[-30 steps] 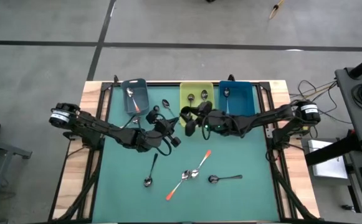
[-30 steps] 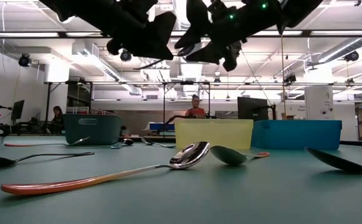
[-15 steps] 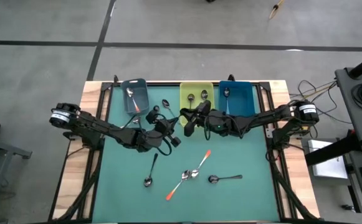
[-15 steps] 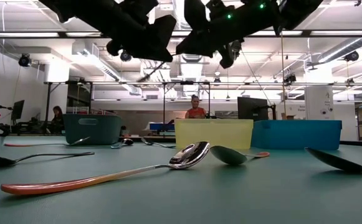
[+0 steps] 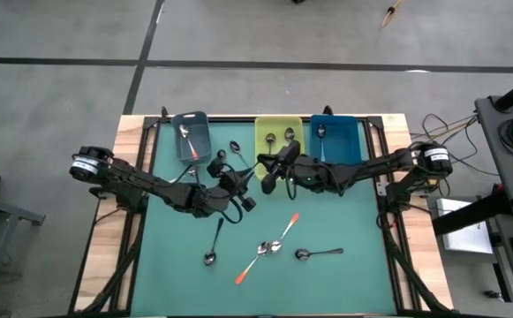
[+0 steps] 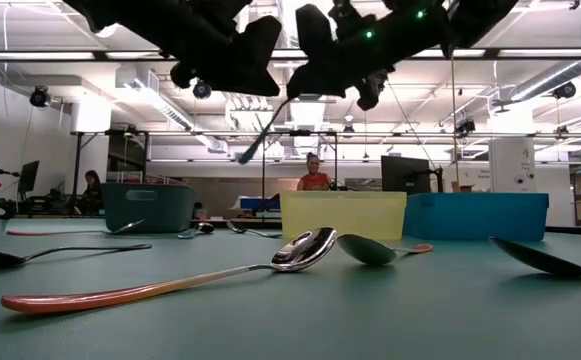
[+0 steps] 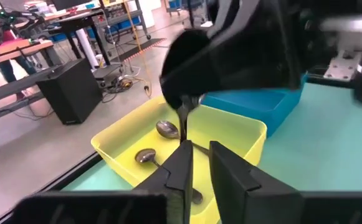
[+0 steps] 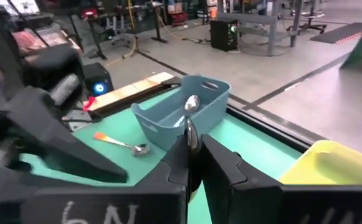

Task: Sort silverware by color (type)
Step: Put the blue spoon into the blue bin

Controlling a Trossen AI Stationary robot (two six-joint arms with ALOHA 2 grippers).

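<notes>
A blue-handled spoon [image 6: 266, 128] hangs in the air over the middle of the table. My right gripper [image 6: 295, 88], coming from the table's right, is shut on its upper end. My left gripper [image 7: 200, 163] faces it from the left, just beside the spoon; its fingers stand slightly apart, and I cannot tell whether they touch the handle. Three orange-handled spoons [image 5: 284, 231] [image 5: 252, 263] and four others lie flat on the green mat. My right gripper pinches the blue-handled spoon's upper end [image 6: 288, 100] between its two fingers, which reach in about level from the table's right. The spoon is lifted clear and slants down toward the left, with its lower end [image 6: 242, 158] free. In the right wrist view only a thin strip [image 8: 190, 134] shows between the fingers.
Three bins stand along the far edge. The grey-blue one [image 5: 196, 150] holds an orange-handled spoon, the yellow-green one [image 5: 279, 155] two spoons, and the blue one [image 5: 344, 146] one spoon. Wooden table borders lie at the left and right. People sit in the room beyond.
My right gripper, open a second ago, has shut on the spoon's end and rolled a little. The spoon, which was about level between the two grippers, has swung down at its left end and now hangs slanting from my right gripper.
</notes>
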